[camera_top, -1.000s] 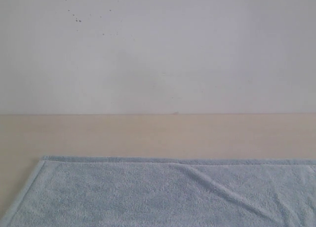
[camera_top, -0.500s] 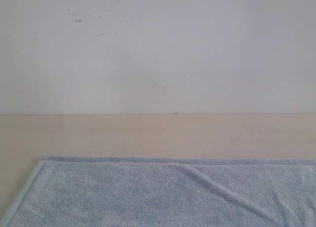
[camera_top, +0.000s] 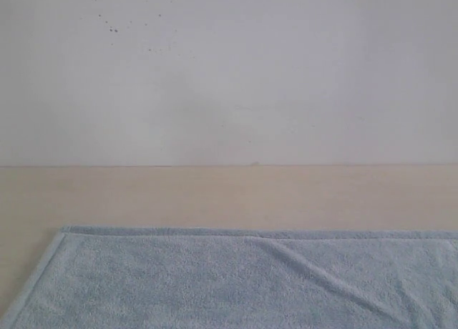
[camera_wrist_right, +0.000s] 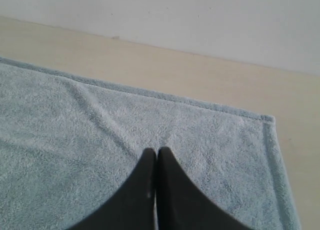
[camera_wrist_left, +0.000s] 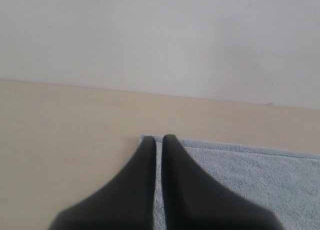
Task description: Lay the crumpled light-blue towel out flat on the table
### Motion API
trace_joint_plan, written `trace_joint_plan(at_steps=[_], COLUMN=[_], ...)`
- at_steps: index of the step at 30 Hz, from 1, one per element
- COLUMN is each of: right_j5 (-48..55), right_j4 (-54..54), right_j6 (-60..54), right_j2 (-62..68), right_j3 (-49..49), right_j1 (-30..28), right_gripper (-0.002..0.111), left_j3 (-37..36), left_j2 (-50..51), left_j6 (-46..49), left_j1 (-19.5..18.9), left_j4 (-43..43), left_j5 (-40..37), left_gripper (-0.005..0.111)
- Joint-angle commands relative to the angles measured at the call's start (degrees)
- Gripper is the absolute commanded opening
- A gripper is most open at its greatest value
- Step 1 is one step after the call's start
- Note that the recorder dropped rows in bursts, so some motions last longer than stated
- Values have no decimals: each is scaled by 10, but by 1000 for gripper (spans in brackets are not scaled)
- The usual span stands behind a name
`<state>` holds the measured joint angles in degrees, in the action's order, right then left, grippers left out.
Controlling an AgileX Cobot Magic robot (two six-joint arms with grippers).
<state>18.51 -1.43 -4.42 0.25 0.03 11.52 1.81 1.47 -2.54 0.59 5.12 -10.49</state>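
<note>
The light-blue towel [camera_top: 215,282] lies spread on the beige table [camera_top: 215,193], its hemmed far edge straight and its far-left corner showing; one low diagonal crease runs across its right half. No gripper appears in the exterior view. In the left wrist view my left gripper [camera_wrist_left: 158,138] hangs shut above the towel's [camera_wrist_left: 250,180] corner, holding nothing. In the right wrist view my right gripper [camera_wrist_right: 156,151] is shut and empty above the towel [camera_wrist_right: 75,120], a little in from its other far corner. The towel's near part is out of view.
A grey-white wall [camera_top: 229,71] with a few dark specks rises behind the table. Bare tabletop runs between the towel's far hem and the wall, and left of the towel.
</note>
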Motion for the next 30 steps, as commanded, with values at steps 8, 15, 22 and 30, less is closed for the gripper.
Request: trace_joint_plan(at_steps=[8, 15, 22, 30], right_j5=[-1, -1, -1, -1], right_j4=[71, 71, 73, 73], right_j6=[-125, -125, -123, -122], right_j2=[-3, -3, -3, -3], right_j3=[0, 0, 0, 0], right_j1=[-58, -58, -58, -58], right_gripper=[0, 0, 0, 0], left_j3=[-1, -1, -18, -18], left_j2=[0, 0, -15, -15], left_j6=[-5, -5, -4, -4], left_j1=[4, 8, 7, 36], left_j4=[0, 0, -2, -2], left_j5=[3, 3, -63, -66], left_gripper=[4, 4, 4, 4])
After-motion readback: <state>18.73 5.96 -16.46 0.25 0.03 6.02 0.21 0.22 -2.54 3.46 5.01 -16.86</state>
